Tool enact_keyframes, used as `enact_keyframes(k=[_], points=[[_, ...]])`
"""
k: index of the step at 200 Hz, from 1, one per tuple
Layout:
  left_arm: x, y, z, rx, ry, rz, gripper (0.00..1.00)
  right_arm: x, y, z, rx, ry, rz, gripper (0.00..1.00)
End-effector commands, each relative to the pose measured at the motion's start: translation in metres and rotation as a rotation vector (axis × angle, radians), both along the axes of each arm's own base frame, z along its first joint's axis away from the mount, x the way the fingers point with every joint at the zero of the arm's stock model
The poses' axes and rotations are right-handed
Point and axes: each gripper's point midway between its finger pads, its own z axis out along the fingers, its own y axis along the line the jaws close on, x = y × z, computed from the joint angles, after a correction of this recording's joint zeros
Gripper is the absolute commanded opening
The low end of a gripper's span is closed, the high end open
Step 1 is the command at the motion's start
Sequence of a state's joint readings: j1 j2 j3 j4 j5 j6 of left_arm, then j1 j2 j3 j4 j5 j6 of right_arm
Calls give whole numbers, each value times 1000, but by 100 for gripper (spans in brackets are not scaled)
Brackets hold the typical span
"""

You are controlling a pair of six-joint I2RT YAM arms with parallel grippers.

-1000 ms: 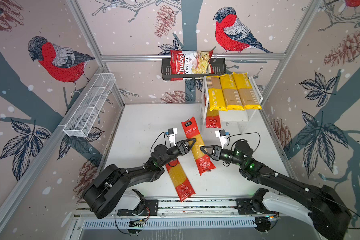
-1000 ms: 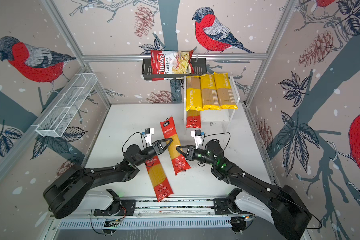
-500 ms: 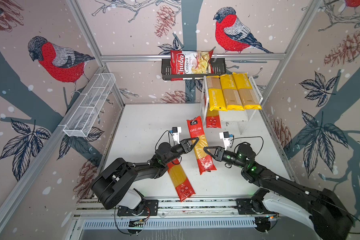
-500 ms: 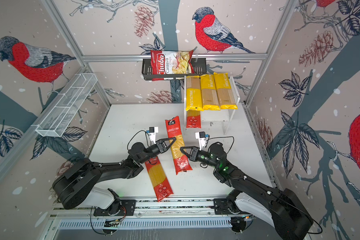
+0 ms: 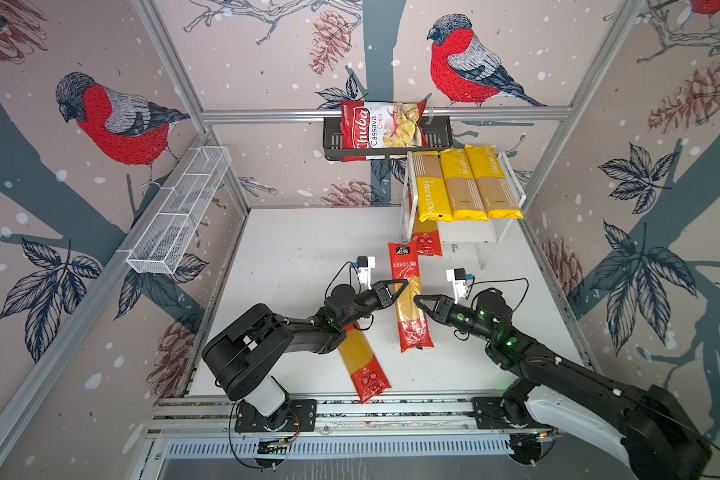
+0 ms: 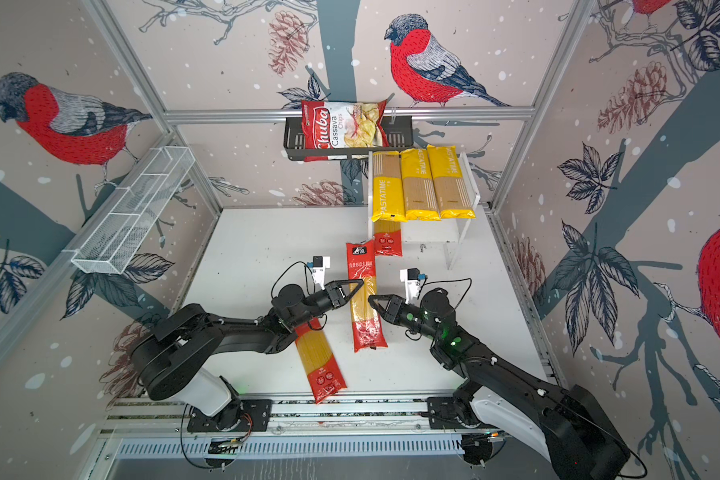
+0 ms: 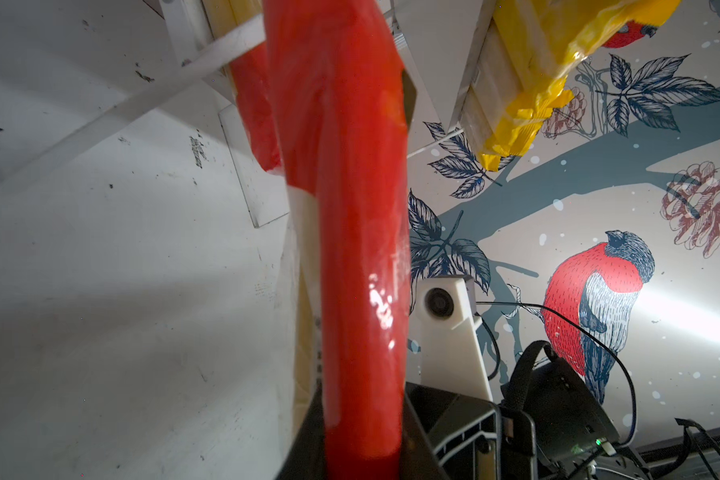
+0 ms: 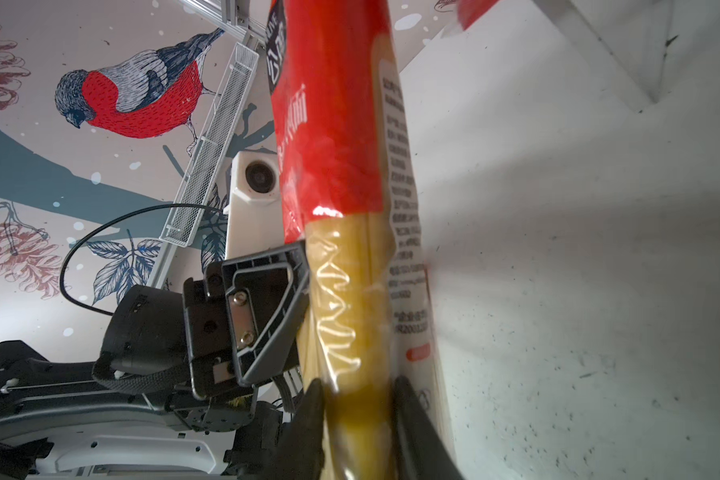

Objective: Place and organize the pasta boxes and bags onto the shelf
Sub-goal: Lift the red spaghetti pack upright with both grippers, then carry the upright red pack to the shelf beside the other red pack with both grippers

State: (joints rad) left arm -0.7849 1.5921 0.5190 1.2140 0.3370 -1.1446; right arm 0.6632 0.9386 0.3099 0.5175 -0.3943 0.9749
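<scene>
Plainly "PASTATIME" on three yellow packs [image 5: 462, 183]

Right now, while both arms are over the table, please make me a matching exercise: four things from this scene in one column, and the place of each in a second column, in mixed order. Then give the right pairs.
Things
1. chips bag
2. yellow PASTATIME packs
3. middle red pack
4. front red pack

Places
A. lying free on the table
B. clamped in the left fingers
C. in the black wall basket
D. on the top board of the shelf

Pairs: 1-C, 2-D, 3-B, 4-A.
</scene>
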Motion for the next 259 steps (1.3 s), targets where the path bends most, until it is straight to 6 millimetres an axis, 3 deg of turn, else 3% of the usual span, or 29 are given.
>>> enact_keyframes(k=[1,56,101,174,184,225,259], points=[[-17,-11,40,-117,-86,-92,10,4,-4,12,31,-33,-8,40],[-17,-33,43,-128,-58,-138,7,17,-25,3,-8,-16,-73,55],[-11,-57,39,-114,-44,-179,5,35,-60,-5,-53,11,-194,61],[40,-100,30,-92,-9,-139,5,40,-94,-24,-46,90,-263,72],[49,-106,40,-121,-24,-134,5,39,-98,-28,-41,102,-277,73],[78,-107,51,-160,-33,-60,4,29,-105,-39,23,156,-294,78],[89,-108,63,-206,-32,-22,4,21,-108,-36,111,172,-317,79]])
